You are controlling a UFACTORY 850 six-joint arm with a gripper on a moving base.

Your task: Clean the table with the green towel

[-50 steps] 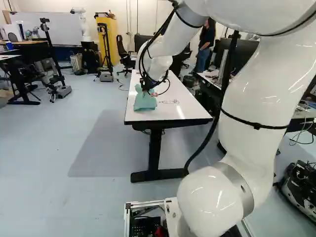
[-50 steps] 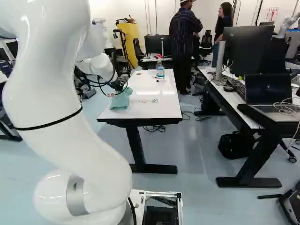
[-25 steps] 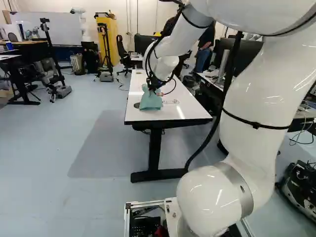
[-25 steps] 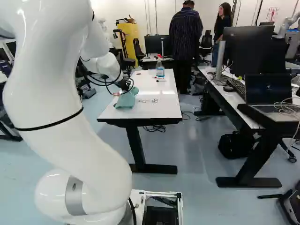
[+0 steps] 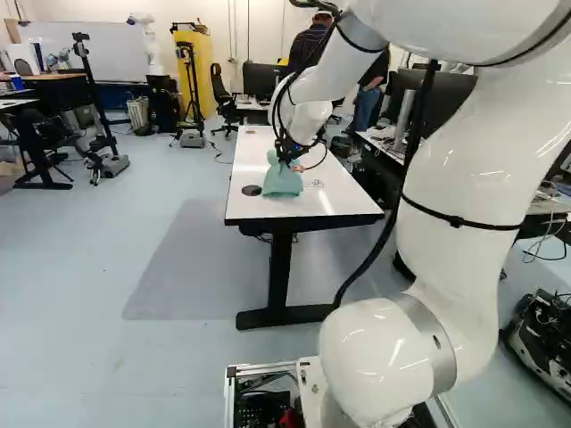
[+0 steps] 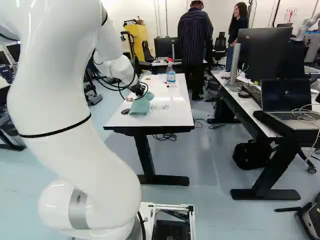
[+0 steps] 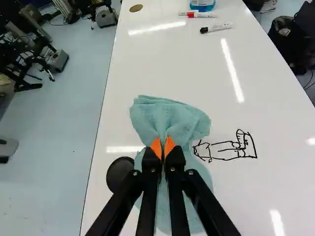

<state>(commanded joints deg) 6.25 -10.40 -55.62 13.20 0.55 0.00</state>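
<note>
While the black two-finger gripper (image 7: 163,143) is nearly closed, the soft green towel (image 7: 165,115) is pinched in it, swept now across the white tabletop (image 7: 172,64) off the dark round disc (image 7: 117,176) to the black line drawing (image 7: 238,150), whose wiping can presumably be begun.

Comprises a rounded, glossy white lowest joint (image 5: 379,361) with a silver-grey band (image 5: 432,341) bearing a small dark mark. Continues above the lowest joint as a smooth, curved white link (image 5: 473,169), encircled by a narrow black strap (image 5: 457,221). Carries a thick black cable (image 5: 416,125) and, farther from the lowest joint, thin looping black cables (image 6: 120,89). Terminates in a black tool (image 5: 287,160) with slender fingers (image 7: 177,211), tapered orange pads (image 7: 170,146) and small silver screws (image 7: 172,169). Includes an open silver frame (image 6: 173,206) beside the lowest joint.
</note>
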